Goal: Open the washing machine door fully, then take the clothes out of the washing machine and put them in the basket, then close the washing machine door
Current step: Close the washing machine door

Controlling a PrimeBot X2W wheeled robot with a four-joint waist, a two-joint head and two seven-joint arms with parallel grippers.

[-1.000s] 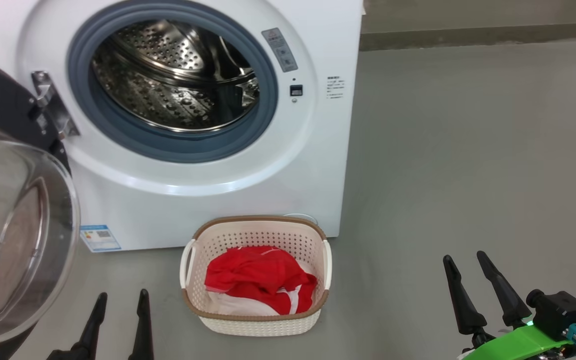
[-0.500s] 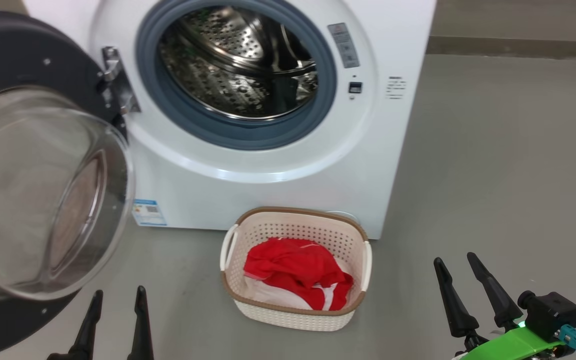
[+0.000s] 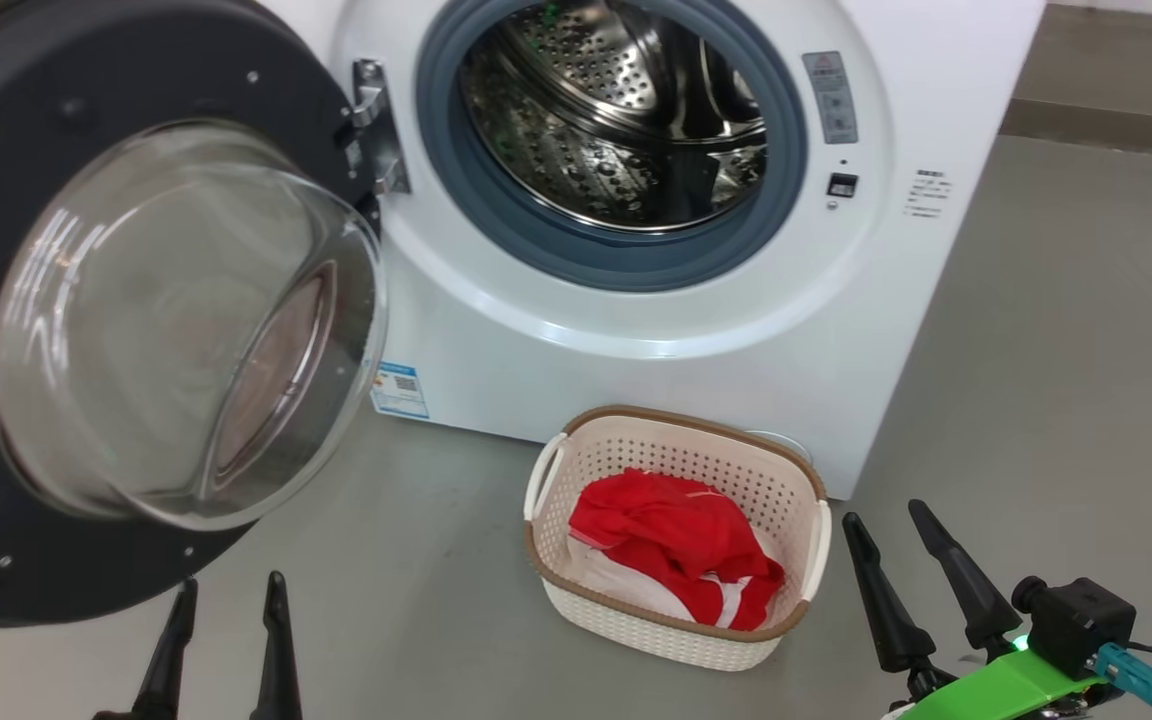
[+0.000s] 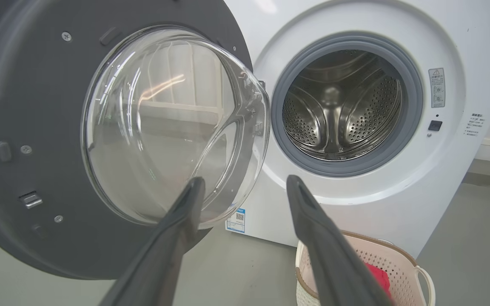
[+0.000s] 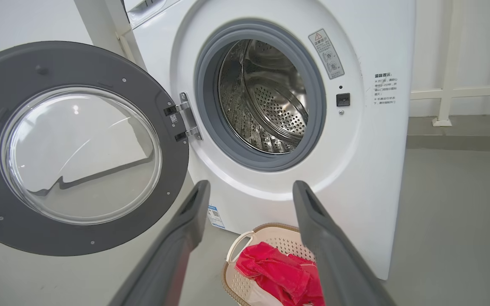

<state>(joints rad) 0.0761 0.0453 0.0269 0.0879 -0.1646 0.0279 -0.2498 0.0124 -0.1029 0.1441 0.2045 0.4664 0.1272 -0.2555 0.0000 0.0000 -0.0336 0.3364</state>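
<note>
Now | left gripper (image 3: 231, 583), right gripper (image 3: 882, 513): fingers (image 3: 958, 580) spread, empty | washing machine door (image 3: 156, 320) just ahead of left fingers | risk: push may skid off glossy glass, door left ajar

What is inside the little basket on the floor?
Red clothes with some white on them lie bunched up in the basket. They cover most of its floor, so I can't tell whether anything lies underneath them.

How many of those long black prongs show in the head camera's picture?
4. Two on the left gripper at the lower left, below the open washing machine door; two on the right gripper at the lower right, beside the basket.
</note>
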